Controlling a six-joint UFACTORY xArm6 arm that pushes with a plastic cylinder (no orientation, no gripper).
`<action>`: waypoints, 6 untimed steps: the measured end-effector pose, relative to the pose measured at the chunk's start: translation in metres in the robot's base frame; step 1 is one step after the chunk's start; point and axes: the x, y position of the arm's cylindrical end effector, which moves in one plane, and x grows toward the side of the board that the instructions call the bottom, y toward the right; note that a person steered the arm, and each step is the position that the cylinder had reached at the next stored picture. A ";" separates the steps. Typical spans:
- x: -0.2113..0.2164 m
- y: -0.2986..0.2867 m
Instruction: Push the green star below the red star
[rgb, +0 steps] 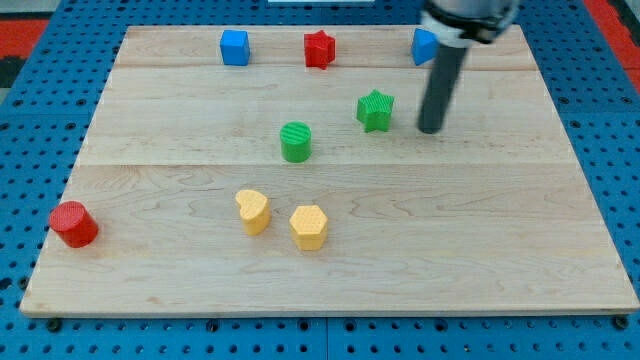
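Right of centre on the board (150, 120), our tip (430, 130) sits just right of the green star (375, 110), a small gap between them, not touching. It's a plain rod, no jaws to open or close, and it holds nothing.

Progress: the green star lies nearer than the red star (319, 48), but off to its right. So it's partly placed. We judge what's left is a short shove left so it lines up under the red star. Our tip is already on the correct side for that. The path to the left looks clear; the green cylinder (296, 141) sits nearer and left, probably just outside the track, though a drifting push could clip it.

Other blocks:
- blue cube (235, 47), far edge, left of the red star
- second blue block (424, 46), far edge, partly hidden behind the rod, shape unclear
- red cylinder (74, 223), near left corner
- yellow heart (252, 211) and yellow hexagon (309, 226), close together, near centre

Materials: board is pale planked wood, smooth with visible grain and seams, on a blue pegboard. Blocks look like matte moulded plastic or painted wood; can't tell which. Green star and cylinder show ribbed top faces. Rod is dark, smooth and round. We expect the star's points to make it rotate under an off-centre push.
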 end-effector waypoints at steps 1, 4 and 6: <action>-0.053 -0.026; -0.007 -0.017; -0.023 -0.078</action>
